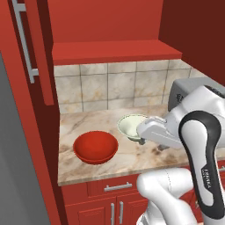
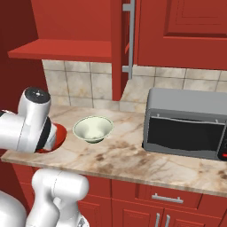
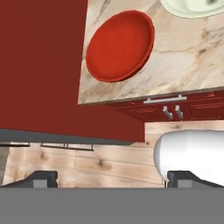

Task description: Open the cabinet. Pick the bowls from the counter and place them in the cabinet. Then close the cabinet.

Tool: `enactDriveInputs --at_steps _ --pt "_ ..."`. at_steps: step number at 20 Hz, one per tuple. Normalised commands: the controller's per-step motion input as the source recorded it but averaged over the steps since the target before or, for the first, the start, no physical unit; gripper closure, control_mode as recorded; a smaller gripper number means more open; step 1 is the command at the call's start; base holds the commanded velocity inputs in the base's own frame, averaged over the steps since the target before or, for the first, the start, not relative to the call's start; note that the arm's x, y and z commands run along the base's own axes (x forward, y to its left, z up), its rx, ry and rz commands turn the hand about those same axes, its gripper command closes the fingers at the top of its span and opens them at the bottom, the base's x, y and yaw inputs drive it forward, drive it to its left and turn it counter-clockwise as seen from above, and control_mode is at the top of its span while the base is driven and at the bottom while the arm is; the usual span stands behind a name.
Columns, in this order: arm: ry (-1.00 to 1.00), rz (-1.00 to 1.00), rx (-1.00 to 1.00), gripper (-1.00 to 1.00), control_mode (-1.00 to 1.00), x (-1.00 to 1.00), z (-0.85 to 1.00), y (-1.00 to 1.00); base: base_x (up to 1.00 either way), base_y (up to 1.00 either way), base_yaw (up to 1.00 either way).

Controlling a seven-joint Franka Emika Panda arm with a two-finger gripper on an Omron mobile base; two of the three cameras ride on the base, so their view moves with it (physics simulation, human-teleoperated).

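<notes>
Claw [image 3: 111, 177] spread wide, tips at far lower left and lower right of the hand view, nothing between them and nothing touched; looking down past the counter's front edge to wood floor.

Red bowl [image 1: 96, 147] at centre-left of the left base view, on the counter [image 1: 132, 160], near the front edge and just beside the tall red side panel [image 1: 48, 145]. Pale bowl [image 2: 92, 129] at centre-left of the right base view, further back, apart from the red one (partly hidden by the arm in the left base view).

Cabinet [image 1: 116, 50] open across the top of the left base view, its door [image 1: 33, 48] swung out at upper left, handle [image 1: 24, 41] upright. Red shelf bare.

Microwave [image 2: 188, 124] at right of the right base view, well apart from both bowls. Bare marble between pale bowl and microwave. Base cabinets [image 1: 118, 202] along the bottom.
</notes>
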Motion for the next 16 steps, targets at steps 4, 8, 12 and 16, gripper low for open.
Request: enactDriveInputs --at_steps 4,8,12,16 --pt "0.00 -0.02 0.00 -1.00 -1.00 0.03 -0.26 -0.04 0.00 0.00 0.00" --pt "0.01 -0.02 0.00 -1.00 -1.00 0.13 -0.24 -0.04 0.00 0.00 0.00" --pt "0.00 -0.02 0.00 -1.00 -1.00 0.16 -0.20 -0.06 0.00 0.00 0.00" --pt "0.01 -0.05 0.00 -1.00 -1.00 0.18 -0.18 -0.01 0.00 0.00 0.00"
